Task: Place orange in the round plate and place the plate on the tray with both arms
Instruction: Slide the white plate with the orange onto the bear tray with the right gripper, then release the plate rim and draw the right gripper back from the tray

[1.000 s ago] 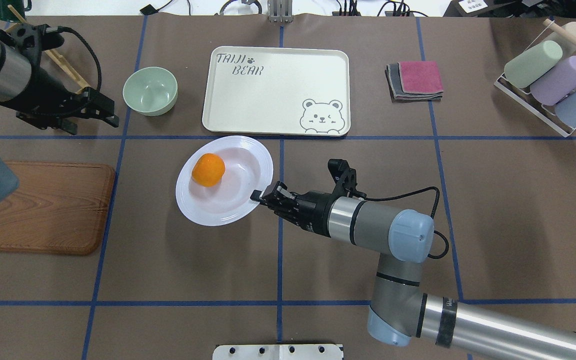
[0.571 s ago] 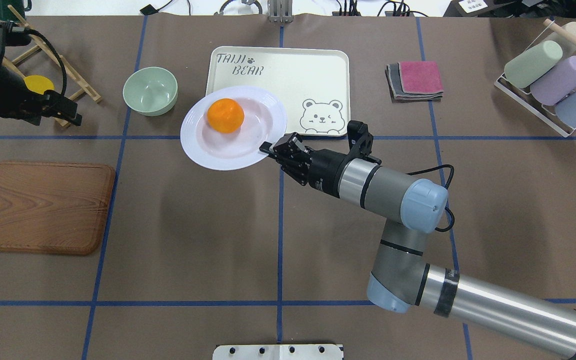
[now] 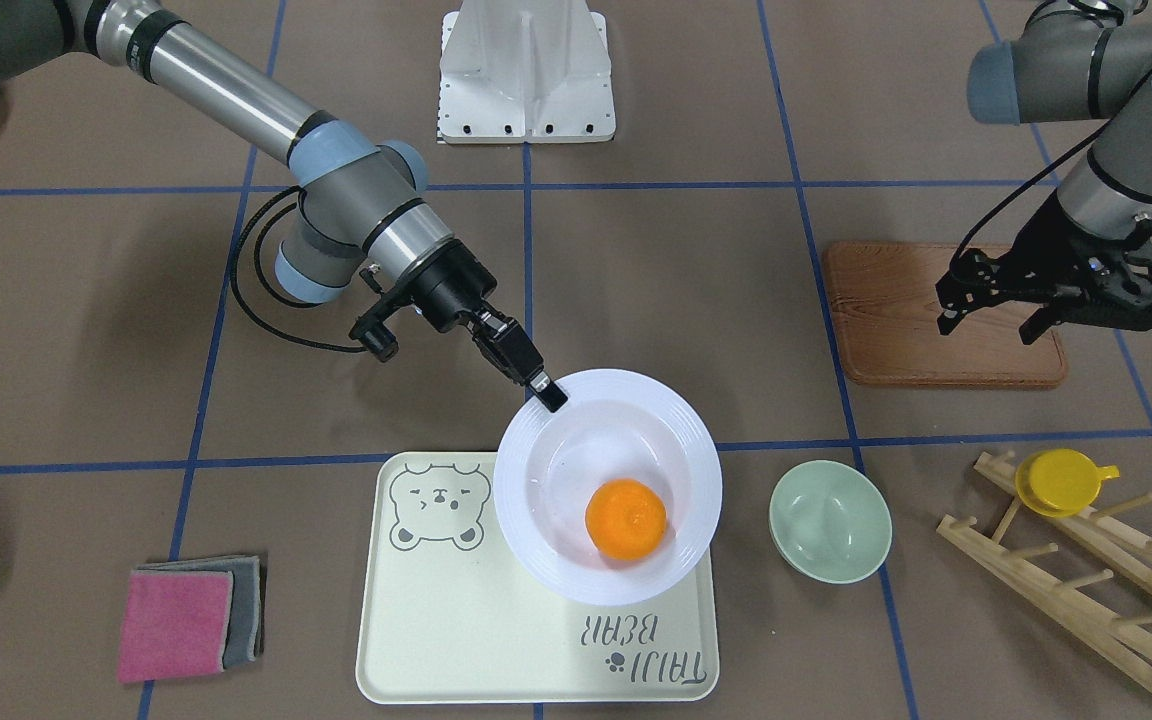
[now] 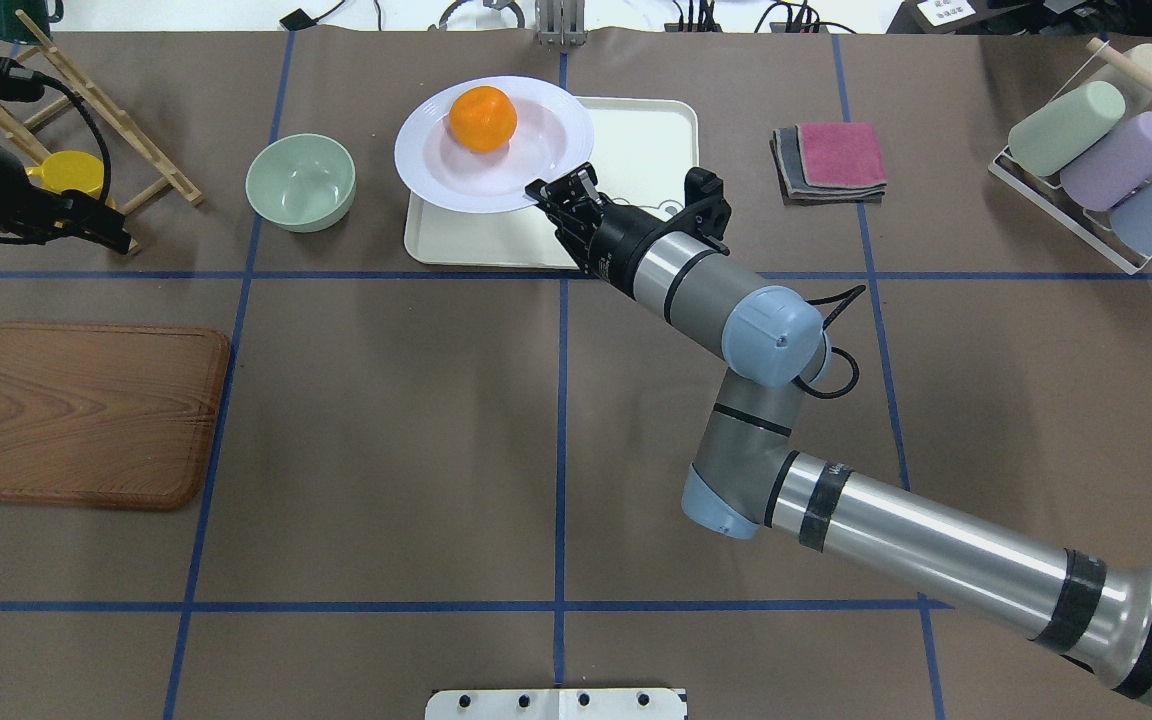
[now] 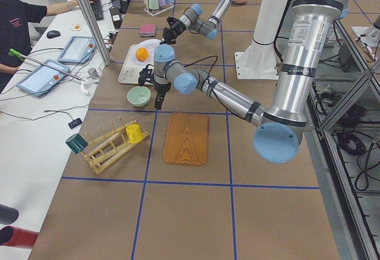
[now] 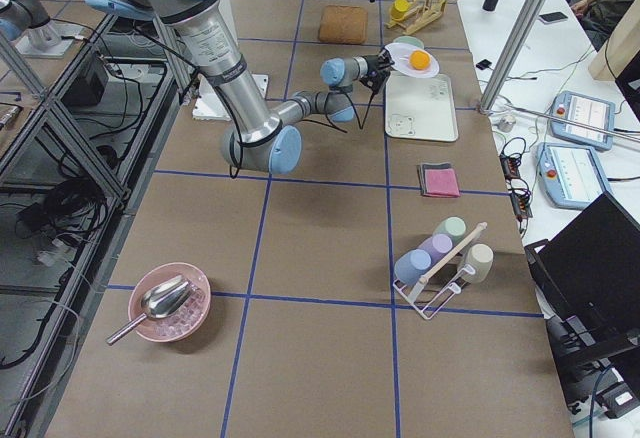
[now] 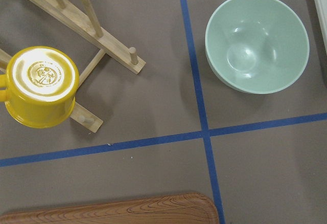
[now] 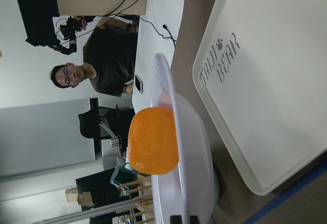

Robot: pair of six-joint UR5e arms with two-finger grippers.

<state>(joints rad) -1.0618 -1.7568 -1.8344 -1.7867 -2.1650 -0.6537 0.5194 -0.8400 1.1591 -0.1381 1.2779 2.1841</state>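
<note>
Over the tray (image 3: 456,620): left part taken up by the round plate (image 3: 521,520), held clear above it, pinched at the rim by the right gripper (image 3: 546,392), orange (image 3: 626,518) inside. Bare on the right part, around the bear drawing. Just left of the tray, blocked by a pale-green bowl (image 4: 300,182), only a narrow gap between. Farther left, crowded by a wooden peg rack (image 4: 141,150), a yellow cup (image 4: 66,172) and the spread-fingered left gripper (image 3: 988,325). Barred diagonally from the near right by the right arm (image 4: 736,310). Wide open on the brown table (image 4: 386,450) between that arm and the wooden board (image 4: 86,415). Open too between tray and folded cloths (image 4: 831,160).
</note>
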